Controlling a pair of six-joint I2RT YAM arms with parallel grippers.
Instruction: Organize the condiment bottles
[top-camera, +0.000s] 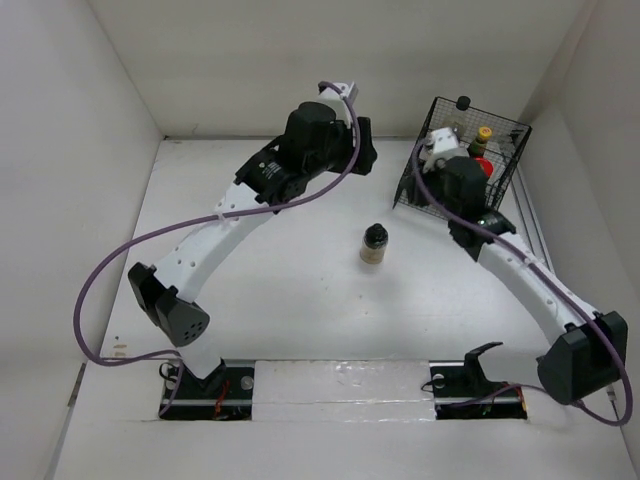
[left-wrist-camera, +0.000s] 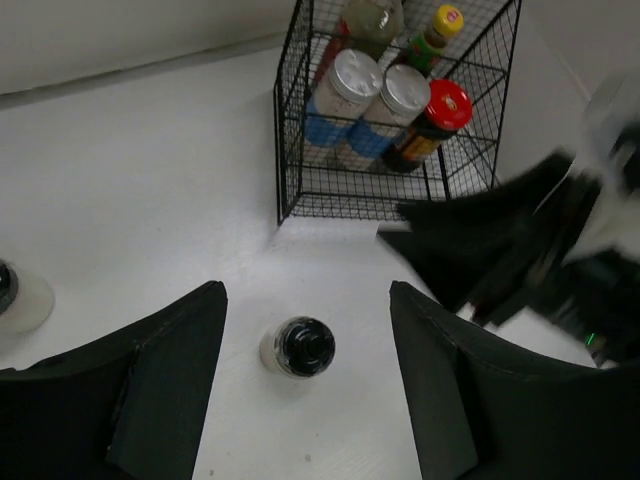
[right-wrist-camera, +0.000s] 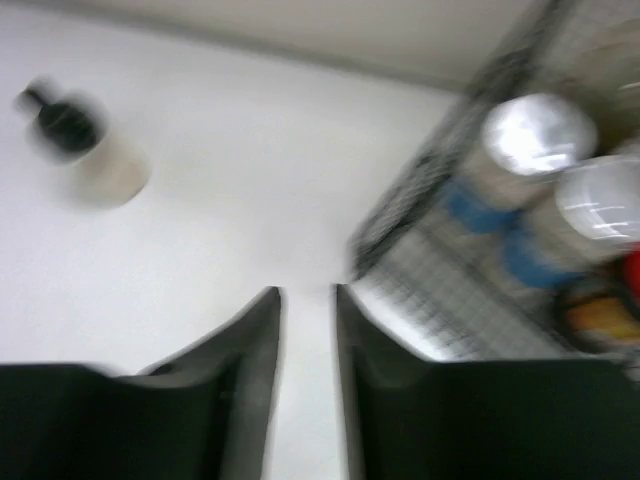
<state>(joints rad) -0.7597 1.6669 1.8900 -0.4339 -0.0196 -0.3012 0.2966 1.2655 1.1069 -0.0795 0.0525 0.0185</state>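
Note:
A tan black-capped bottle stands alone mid-table. In the left wrist view a black-capped bottle stands on the table below the gap of my open, empty left gripper, which hovers high at the back. A pale bottle is cut off at that view's left edge. Two silver-lidded shakers, a red-lidded jar and a yellow-capped bottle stand in the basket. My right gripper is beside the basket's left wall, empty, its jaws a narrow gap apart. The right wrist view is blurred.
The black wire basket stands at the back right, close to the right wall. My right arm crosses just in front of it. White walls enclose the table on three sides.

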